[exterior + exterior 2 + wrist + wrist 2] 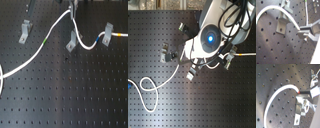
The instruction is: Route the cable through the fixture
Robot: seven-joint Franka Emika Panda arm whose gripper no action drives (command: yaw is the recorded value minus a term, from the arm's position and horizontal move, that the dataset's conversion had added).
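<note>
The white cable [30,59] runs from the first exterior view's left edge, past its green band [45,41], up to my gripper [72,8] at the top edge. From there it drops beside the middle fixture [73,42], sags, and reaches the right fixture [106,36]; the yellow-orange band [120,35] lies just beyond. In both wrist views my gripper [302,32] [302,92] is shut on the cable [286,15] [279,91]. In the second exterior view the arm [210,37] hides the gripper, and the cable [148,86] loops at the left.
A third fixture [25,31] stands apart from the cable at the first exterior view's upper left. Everything sits on a black perforated board [70,95]. A small blue object [130,85] lies at the second exterior view's left edge, next to the loop.
</note>
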